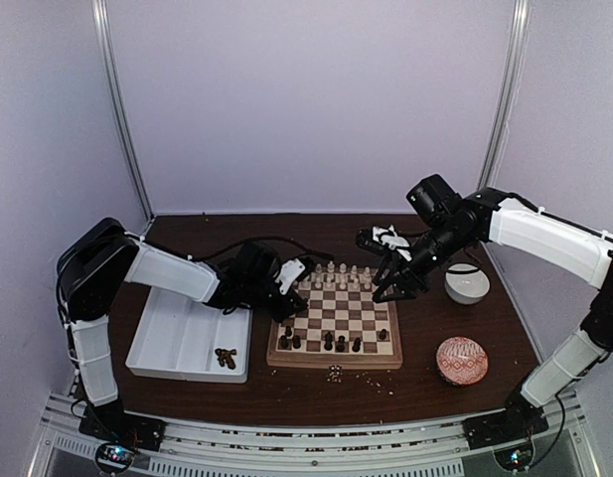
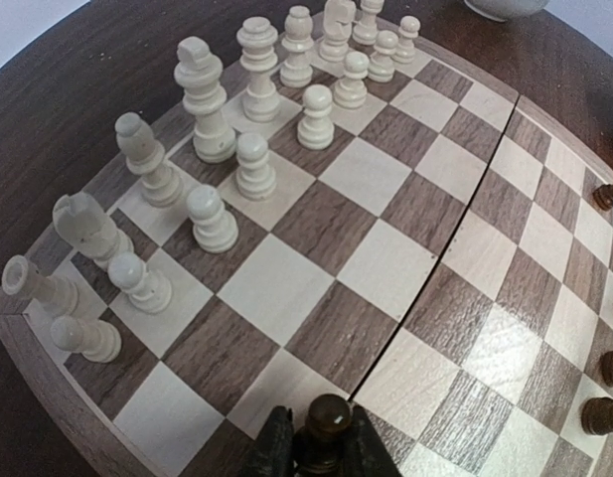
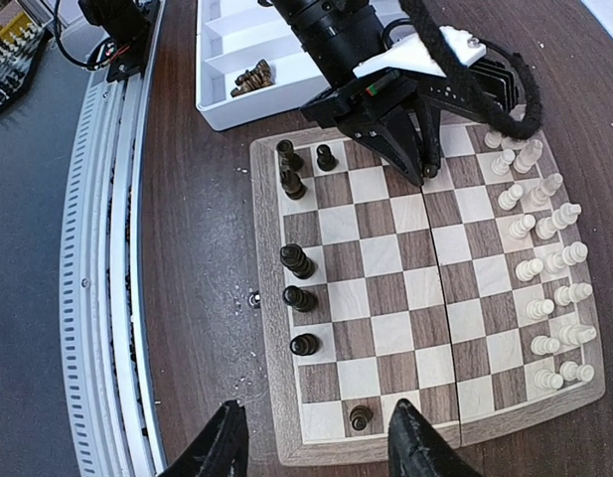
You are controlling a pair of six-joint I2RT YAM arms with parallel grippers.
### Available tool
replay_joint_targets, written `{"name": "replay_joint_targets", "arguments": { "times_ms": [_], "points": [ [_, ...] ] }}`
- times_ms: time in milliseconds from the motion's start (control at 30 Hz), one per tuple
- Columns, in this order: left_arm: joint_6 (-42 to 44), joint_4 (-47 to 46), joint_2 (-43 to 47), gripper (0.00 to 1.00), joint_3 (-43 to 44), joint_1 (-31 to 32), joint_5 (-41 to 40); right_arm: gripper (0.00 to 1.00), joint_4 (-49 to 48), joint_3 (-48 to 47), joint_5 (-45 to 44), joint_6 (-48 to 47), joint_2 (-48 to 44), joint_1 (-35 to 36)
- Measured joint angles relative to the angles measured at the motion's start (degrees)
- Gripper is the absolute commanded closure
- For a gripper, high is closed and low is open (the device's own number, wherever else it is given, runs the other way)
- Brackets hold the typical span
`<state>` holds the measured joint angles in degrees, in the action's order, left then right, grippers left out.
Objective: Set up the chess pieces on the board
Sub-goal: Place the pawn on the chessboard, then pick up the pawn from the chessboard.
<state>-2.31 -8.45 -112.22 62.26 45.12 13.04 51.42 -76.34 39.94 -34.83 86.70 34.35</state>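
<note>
The left hand [image 2: 321, 429] was pinched narrowly on a dark pawn [image 2: 326, 412] at the bottom centre of the left wrist view, at the edge of the board [image 2: 366, 179]. The right hand [image 3: 316, 407] stood wide and held nothing, low in its own view. In the top view, cream pieces [image 1: 336, 273] lined the board's upper edge and dark pieces [image 1: 326, 341] its lower rows.
</note>
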Motion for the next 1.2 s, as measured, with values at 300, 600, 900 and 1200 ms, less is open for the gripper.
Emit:
{"name": "replay_joint_targets", "arguments": {
  "times_ms": [300, 600, 900, 1200],
  "points": [
    [1.4, 2.2, 0.7, 0.74, 0.0, 0.1, -0.4, 0.51, 0.0, 0.0, 0.0, 0.3, 0.2, 0.0],
    [1.8, 7.5, 5.4, 0.69, 0.1, 0.1, -1.3, 0.51, 0.2, 0.0, 0.2, 0.3, 0.9, 0.0],
    [2.1, 18.1, 7.1, 0.67, 10.7, 0.1, -2.1, 0.52, -0.6, 1.5, 0.3, 0.3, 0.6, -0.4],
    [1.0, 28.5, 3.8, 0.65, 14.9, 0.3, -2.1, 0.51, -3.7, 7.6, 1.4, 0.5, -3.6, -5.2]
  ]
}}
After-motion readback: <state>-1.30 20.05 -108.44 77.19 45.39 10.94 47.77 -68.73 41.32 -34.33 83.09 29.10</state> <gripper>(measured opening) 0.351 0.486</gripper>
